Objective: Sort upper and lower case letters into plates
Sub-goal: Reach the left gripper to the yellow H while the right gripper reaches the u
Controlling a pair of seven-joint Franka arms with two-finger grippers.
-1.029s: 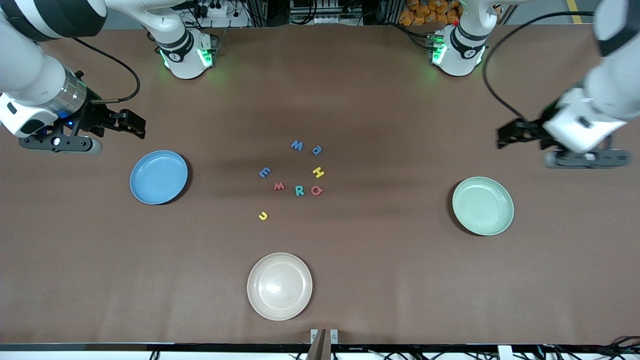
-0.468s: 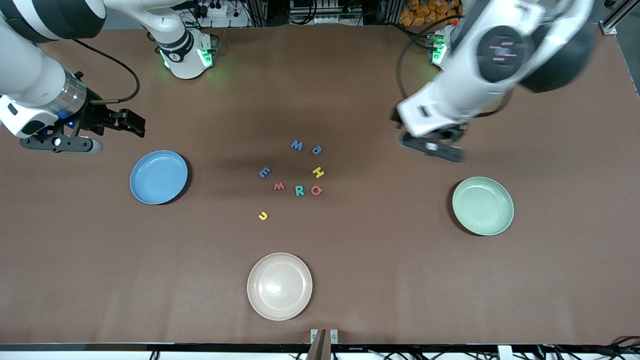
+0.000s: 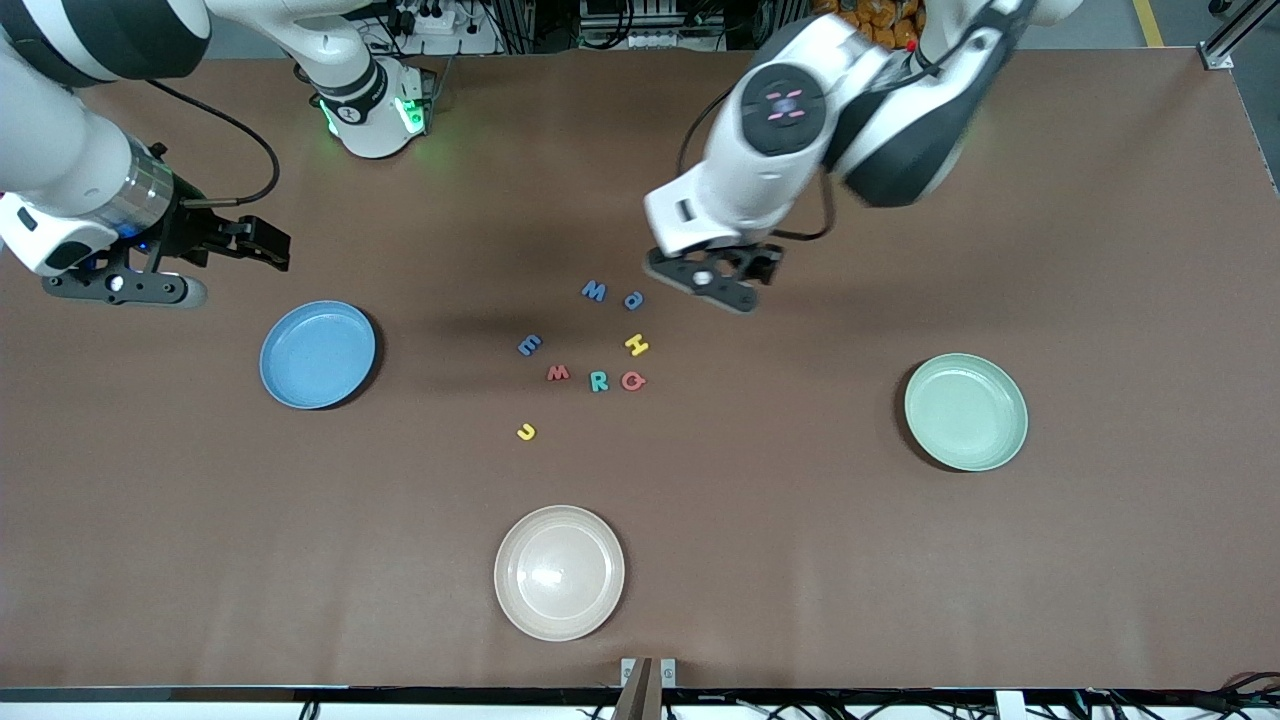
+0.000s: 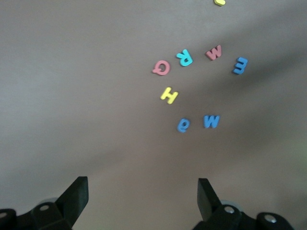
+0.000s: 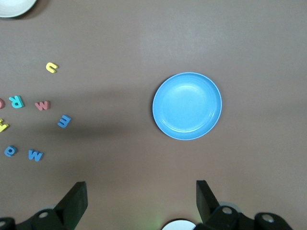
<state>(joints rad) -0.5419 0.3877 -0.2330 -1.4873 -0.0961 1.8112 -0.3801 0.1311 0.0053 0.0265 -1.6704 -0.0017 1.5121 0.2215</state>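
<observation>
We are swinging our open left gripper in from the green plate's end, over the small blue lowercase letter mid-tabletop, readying the first pick; our open right gripper is waiting above the sky-blue plate.

Cut by the right wrist view's edge: cream plate, red letter, yellow letter. Clipped in the left wrist view: another yellow letter.

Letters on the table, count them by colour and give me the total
blue letters: 3
yellow letters: 2
red letters: 2
teal letters: 1
Total: 8
</observation>
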